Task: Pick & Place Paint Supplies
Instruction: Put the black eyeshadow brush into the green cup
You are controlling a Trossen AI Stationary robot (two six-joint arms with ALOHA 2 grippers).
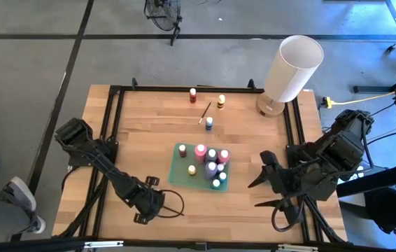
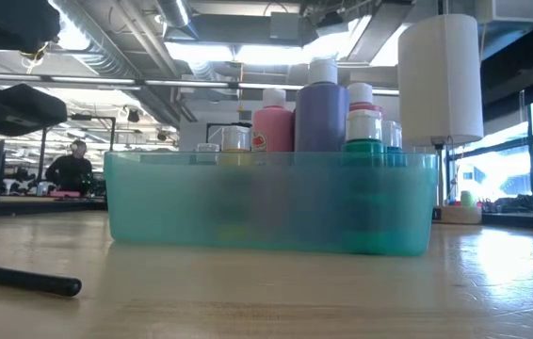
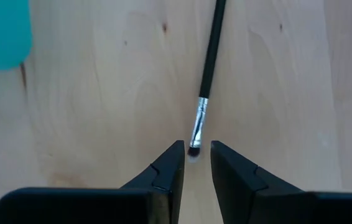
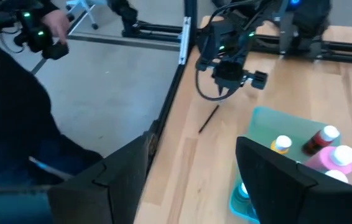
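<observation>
- Left gripper [image 3: 193, 163] down low over the table [image 1: 142, 126] near its front edge, left of the teal tray [image 1: 178, 173]. Fingers [image 3: 166, 171] stand a narrow gap apart, one on each side of the bristle tip of a thin dark-handled brush [image 3: 208, 68]. Not clamped yet: a sliver of wood shows between each finger and the tip.
- That brush lies flat on the wood, handle pointing away from the gripper, silver ferrule just ahead of the fingertips.
- Right gripper [image 1: 262, 183] hangs over the table's right side, near the front, just right of the tray. Its fingers are spread wide, nothing between them.
- Tray sits at the middle of the table, toward the front. Bottles stand upright in it: pink bottle [image 1: 200, 151], purple bottle [image 1: 211, 169], yellow bottle [image 1: 192, 170], a dark red one, some green.
- Still outside the tray, toward the back edge: red bottle [image 1: 193, 94], orange-yellow bottle [image 1: 221, 102], blue bottle [image 1: 209, 124], and a second brush [image 1: 204, 113] lying between them.
- Large white cylinder [image 1: 292, 68] stands at the back right corner.
</observation>
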